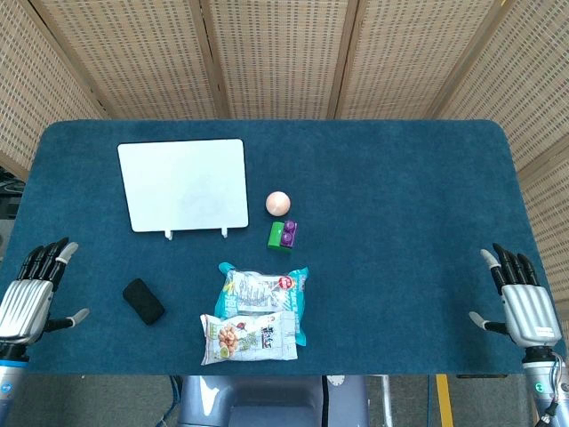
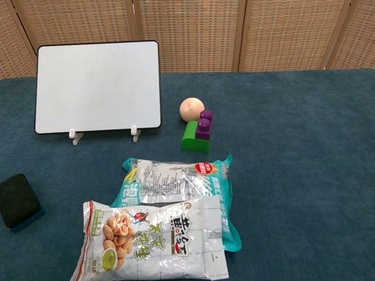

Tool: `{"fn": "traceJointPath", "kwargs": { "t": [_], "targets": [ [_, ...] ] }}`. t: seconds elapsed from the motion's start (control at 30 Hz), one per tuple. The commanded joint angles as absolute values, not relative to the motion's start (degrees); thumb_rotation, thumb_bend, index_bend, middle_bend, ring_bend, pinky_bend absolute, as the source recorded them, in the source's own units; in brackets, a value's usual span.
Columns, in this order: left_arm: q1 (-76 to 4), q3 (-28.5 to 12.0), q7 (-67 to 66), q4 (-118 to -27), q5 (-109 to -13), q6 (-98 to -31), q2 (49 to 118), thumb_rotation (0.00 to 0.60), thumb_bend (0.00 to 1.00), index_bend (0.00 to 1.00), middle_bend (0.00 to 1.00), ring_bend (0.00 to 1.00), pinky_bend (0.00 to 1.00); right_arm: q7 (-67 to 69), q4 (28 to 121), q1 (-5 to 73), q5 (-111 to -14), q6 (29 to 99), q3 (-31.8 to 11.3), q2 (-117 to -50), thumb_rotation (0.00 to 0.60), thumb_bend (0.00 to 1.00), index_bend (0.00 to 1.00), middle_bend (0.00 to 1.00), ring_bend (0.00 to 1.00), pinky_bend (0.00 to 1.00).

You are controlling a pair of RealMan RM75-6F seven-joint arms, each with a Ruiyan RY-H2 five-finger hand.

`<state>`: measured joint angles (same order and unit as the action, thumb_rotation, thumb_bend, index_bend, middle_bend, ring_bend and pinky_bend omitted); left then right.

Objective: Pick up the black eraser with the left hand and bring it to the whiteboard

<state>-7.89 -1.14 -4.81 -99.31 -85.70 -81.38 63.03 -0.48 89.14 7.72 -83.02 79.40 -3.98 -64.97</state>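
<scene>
Both robot hands, left (image 1: 34, 289) and right (image 1: 520, 298), spread empty at table (image 1: 400, 178) edges; eraser (image 1: 143, 301) untouched.

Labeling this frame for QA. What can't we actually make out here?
- Chest view: neither robot hand shows; both lie outside the frame.
- Chest view: black eraser cut off by the left edge.
- Both views: print on the snack bags too small to read.
- Head view: left robot hand and right robot hand, palms face away.
</scene>
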Motion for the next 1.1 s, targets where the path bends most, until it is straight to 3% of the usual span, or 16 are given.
{"fn": "traceJointPath", "kwargs": {
  "t": [0.03, 0.37, 0.67, 1.1],
  "targets": [
    [-7.8, -1.1, -4.9, -99.2, -85.8, -81.6, 63.1, 0.600, 0.10, 0.00, 0.00, 0.00, 0.00, -0.6, 89.0, 7.6, -83.1, 79.8, -4.1, -65.2, 0.600, 0.00, 0.00, 0.00, 0.00, 0.00],
    [-8.3, -0.2, -5.6, -97.7, -88.3, -81.1, 63.8, 0.600, 0.10, 0.00, 0.00, 0.00, 0.00, 0.0, 88.8, 7.4, -83.5, 80.5, -4.1, -65.2, 0.600, 0.00, 0.00, 0.00, 0.00, 0.00],
    [-16.3, 4.8, -0.1, -80.3, -97.5, -68.2, 71.3, 0.600, 0.11, 0.00, 0.00, 0.00, 0.00, 0.1, 88.6, 7.7, -82.4, 79.4, -4.4, -65.2, 0.600, 0.00, 0.00, 0.00, 0.00, 0.00],
    [-25.2, 8.5, 13.2, -68.0, -105.3, -62.8, 76.9, 0.600, 0.12, 0.16, 0.07, 0.02, 0.09, 0.4, 88.5, 7.7, -81.4, 79.0, -4.8, -65.0, 0.600, 0.00, 0.00, 0.00, 0.00, 0.00]
  ]
}}
